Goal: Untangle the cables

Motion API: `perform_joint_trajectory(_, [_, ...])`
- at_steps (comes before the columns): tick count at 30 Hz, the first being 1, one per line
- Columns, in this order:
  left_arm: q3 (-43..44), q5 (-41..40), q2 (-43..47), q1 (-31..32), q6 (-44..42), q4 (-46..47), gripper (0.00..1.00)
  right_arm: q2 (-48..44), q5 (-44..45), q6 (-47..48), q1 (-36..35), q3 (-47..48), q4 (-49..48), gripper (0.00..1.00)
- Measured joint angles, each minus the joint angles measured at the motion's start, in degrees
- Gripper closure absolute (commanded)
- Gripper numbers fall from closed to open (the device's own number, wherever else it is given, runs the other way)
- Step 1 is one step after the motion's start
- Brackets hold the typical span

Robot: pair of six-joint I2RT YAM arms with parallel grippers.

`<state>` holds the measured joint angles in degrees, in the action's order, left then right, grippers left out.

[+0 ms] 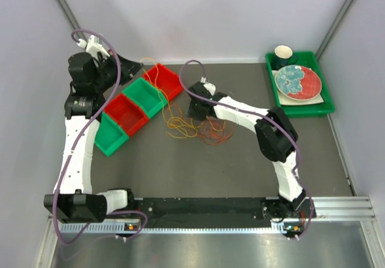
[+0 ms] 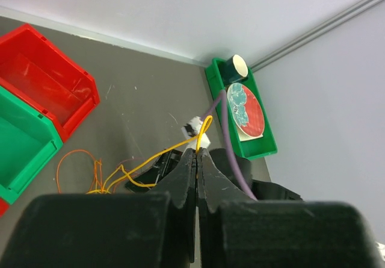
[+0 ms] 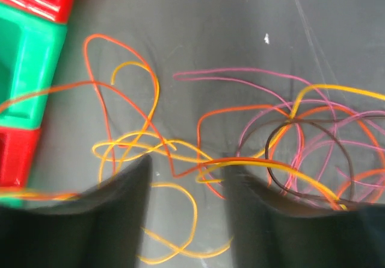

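The cables lie in a tangled heap of yellow, orange, red, pink and dark brown loops at mid-table. My left gripper is raised at the back left, above the bins. In its wrist view the left gripper is shut on a yellow cable that trails down to the heap. My right gripper hangs low over the heap's left part. In its wrist view the right gripper is open, with yellow loops between the fingers and a dark brown loop to the right.
A diagonal row of red and green bins stands left of the heap, under the left arm. A green tray at the back right carries a plate and a cup.
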<state>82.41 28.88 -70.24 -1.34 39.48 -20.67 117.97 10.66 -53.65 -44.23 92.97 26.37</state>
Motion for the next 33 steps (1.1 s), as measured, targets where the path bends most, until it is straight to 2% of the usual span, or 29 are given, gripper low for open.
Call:
perform_joint_trajectory(4, [0.00, -0.07, 0.00, -0.02, 0.00, -0.04, 1.00, 4.79, -0.92, -1.55, 0.44, 5.03, 1.11, 1.00])
perform_joint_trajectory(7, [0.11, -0.57, 0.00, -0.07, -0.39, -0.44, 1.00, 4.20, -0.92, -1.51, 0.87, 4.59, 0.68, 1.00])
perform_joint_trajectory(16, [11.41, -3.06, -7.32, -2.03, -1.90, -1.55, 1.00, -18.56, 2.23, 2.69, 8.00, -21.49, -5.92, 1.00])
perform_joint_trajectory(19, [16.09, -3.91, -9.77, -2.58, -1.95, -1.79, 1.00, -22.62, 4.52, 4.70, 10.43, -27.15, -7.65, 1.00])
perform_joint_trajectory(28, [32.06, -4.52, -15.91, -6.73, -1.22, -1.42, 1.00, -23.43, 6.49, 6.56, 11.47, -39.30, -9.51, 1.00])
perform_joint_trajectory(33, [34.71, -3.89, -18.14, -10.19, 1.64, 1.31, 1.00, -24.52, 7.26, 6.56, 12.63, -43.23, -12.28, 1.00])
